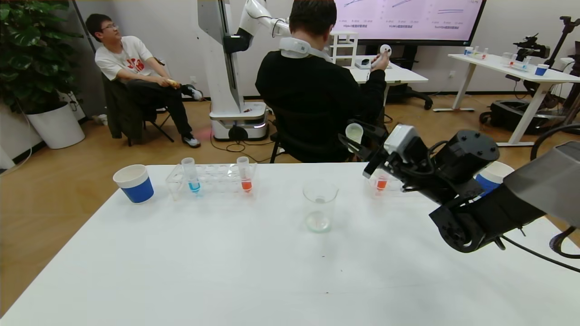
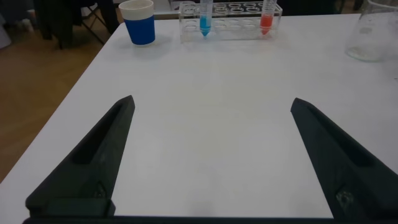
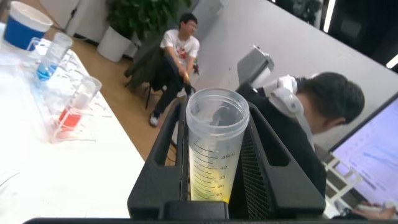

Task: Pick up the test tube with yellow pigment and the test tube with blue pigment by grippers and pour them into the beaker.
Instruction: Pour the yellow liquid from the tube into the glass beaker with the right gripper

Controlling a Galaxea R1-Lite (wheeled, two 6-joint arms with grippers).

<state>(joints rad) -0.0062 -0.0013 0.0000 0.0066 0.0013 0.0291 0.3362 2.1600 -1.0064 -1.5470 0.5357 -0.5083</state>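
Note:
My right gripper (image 1: 358, 140) is shut on the test tube with yellow pigment (image 3: 214, 149), held raised above the table's far right, to the right of and behind the beaker; its open mouth (image 1: 354, 132) points up and toward my head camera, and the yellow liquid sits low between the fingers (image 3: 163, 149). The clear beaker (image 1: 320, 204) stands mid-table, empty. The test tube with blue pigment (image 1: 191, 175) stands in the clear rack (image 1: 213, 179) at the far left, also in the left wrist view (image 2: 204, 18). My left gripper (image 2: 211, 109) is open and empty, low over bare table.
An orange-red tube (image 1: 244, 174) stands in the same rack. Another orange-red tube (image 1: 381, 182) stands in a rack behind my right arm. A blue-and-white paper cup (image 1: 134, 182) is at far left, another (image 1: 491, 176) at far right. People and a robot are beyond the table.

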